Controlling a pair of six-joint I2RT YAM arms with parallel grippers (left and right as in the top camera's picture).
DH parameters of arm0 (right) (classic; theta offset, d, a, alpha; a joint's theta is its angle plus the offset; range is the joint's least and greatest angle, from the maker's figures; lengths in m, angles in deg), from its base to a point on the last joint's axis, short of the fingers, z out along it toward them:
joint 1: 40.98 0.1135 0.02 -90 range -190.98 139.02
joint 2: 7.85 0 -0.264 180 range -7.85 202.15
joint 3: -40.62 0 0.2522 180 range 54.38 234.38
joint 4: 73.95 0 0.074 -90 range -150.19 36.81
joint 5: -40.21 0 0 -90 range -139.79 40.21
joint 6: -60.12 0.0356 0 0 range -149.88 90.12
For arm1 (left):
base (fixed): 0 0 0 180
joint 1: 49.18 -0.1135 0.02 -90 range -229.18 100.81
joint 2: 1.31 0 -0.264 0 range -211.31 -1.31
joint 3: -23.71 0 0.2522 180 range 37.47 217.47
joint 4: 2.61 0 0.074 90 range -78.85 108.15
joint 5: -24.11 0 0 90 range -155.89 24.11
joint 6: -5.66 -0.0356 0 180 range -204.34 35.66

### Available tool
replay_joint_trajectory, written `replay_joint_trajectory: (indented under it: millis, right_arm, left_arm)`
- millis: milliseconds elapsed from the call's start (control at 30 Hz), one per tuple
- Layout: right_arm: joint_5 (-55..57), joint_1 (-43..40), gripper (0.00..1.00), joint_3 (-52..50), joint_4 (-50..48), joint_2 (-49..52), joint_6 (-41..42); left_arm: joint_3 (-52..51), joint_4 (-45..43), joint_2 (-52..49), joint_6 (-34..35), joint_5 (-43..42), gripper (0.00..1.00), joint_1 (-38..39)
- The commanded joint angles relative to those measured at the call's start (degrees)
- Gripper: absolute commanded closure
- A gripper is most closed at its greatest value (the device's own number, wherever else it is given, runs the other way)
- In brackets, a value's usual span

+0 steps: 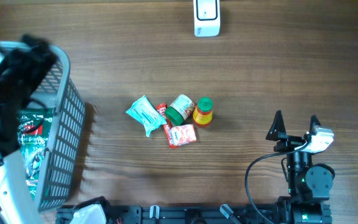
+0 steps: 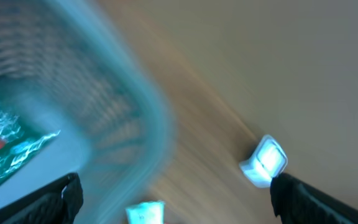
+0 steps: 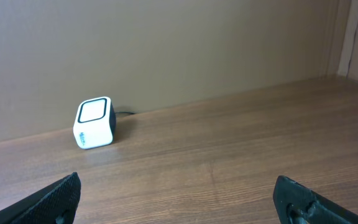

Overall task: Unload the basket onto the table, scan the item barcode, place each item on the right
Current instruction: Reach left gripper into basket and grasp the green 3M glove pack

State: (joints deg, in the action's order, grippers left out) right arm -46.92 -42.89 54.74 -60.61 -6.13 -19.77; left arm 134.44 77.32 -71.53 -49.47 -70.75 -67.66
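Barcode scanner [image 1: 206, 17]: a small white box with a dark-framed pale window on its face, standing upright at the far edge of the worktop [image 1: 278, 74], well apart from the goods. Items, clustered mid-worktop: a pale teal pouch [image 1: 144, 114] at the left, a small red sachet [image 1: 161, 109] just beside it, a green-lidded white jar [image 1: 180, 108] lying aslant, and a yellow bottle [image 1: 203, 111] with a green cap close against the jar. A red-and-white packet [image 1: 180, 135] lies flat on the near side of the jar.
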Motion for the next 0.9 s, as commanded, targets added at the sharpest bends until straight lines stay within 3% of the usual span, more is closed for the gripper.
replay_joint_trajectory:
  millis: [0, 233, 467, 700, 867]
  right_arm:
    - [0.85, 0.33, 0.00, 0.00, -0.17, 0.02, -1.07]
    - [0.85, 0.33, 0.00, 0.00, -0.17, 0.02, -1.07]
    - [0.85, 0.33, 0.00, 0.00, -0.17, 0.02, -1.07]
    - [0.85, 0.33, 0.00, 0.00, -0.17, 0.02, -1.07]
    - [0.85, 0.33, 0.00, 0.00, -0.17, 0.02, -1.07]
  left_arm:
    - [0.72, 6.64, -0.42, 17.79, 5.25, 0.00, -13.86]
    - [-3.67, 14.88, -4.70, 35.21, 6.23, 0.00, -32.39]
    - [-14.49, 14.21, -10.62, 49.00, 5.55, 0.00, -33.35]
    - [-32.70, 1.44, -12.74, 60.54, 5.35, 0.00, -30.73]
    - [-41.27, -12.44, -12.74, 64.78, 6.29, 0.00, -28.04]
